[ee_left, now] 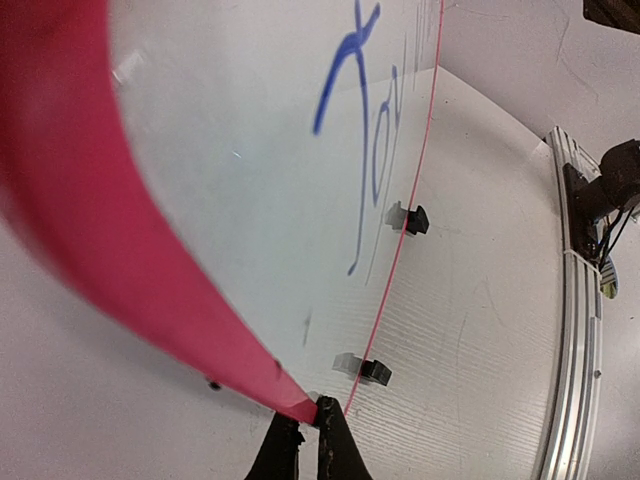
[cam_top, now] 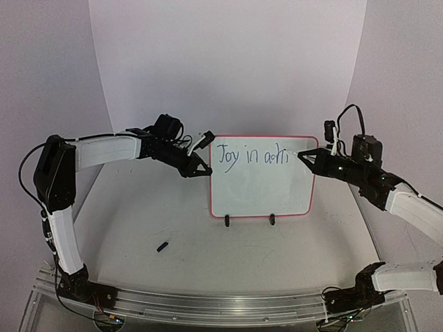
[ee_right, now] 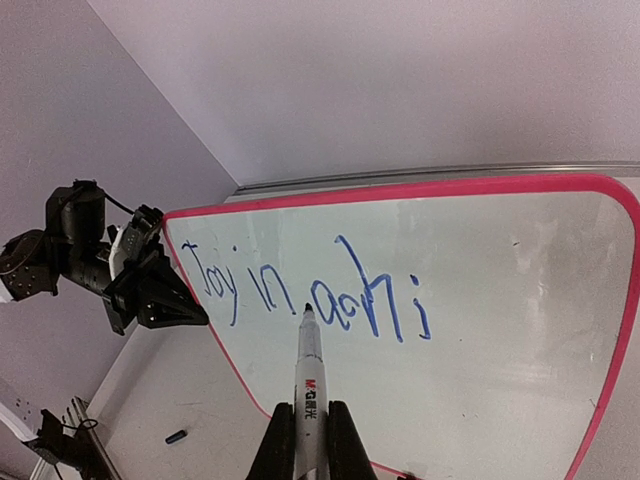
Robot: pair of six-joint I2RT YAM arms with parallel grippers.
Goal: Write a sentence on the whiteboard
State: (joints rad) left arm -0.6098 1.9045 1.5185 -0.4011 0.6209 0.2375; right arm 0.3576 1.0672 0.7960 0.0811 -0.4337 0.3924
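The whiteboard [cam_top: 259, 190] stands upright on two black clip feet [cam_top: 227, 221] at the table's middle, its rim pink-red. The sentence [cam_top: 249, 155] in blue reads "Joy in achi" along the top. My left gripper [cam_top: 205, 168] is shut on the board's left rim [ee_left: 120, 250], its tips [ee_left: 305, 420] pinching the pink edge. My right gripper [ee_right: 305, 415] is shut on a white marker [ee_right: 308, 390], cap off. The marker's tip [cam_top: 299, 155] points at the board just right of the last letter. Whether the tip touches the surface [ee_right: 480, 330] I cannot tell.
A small dark marker cap [cam_top: 163, 246] lies on the table left of the board, in front of the left arm. An aluminium rail [cam_top: 221, 301] runs along the near edge. White backdrop walls close the scene at the back and sides.
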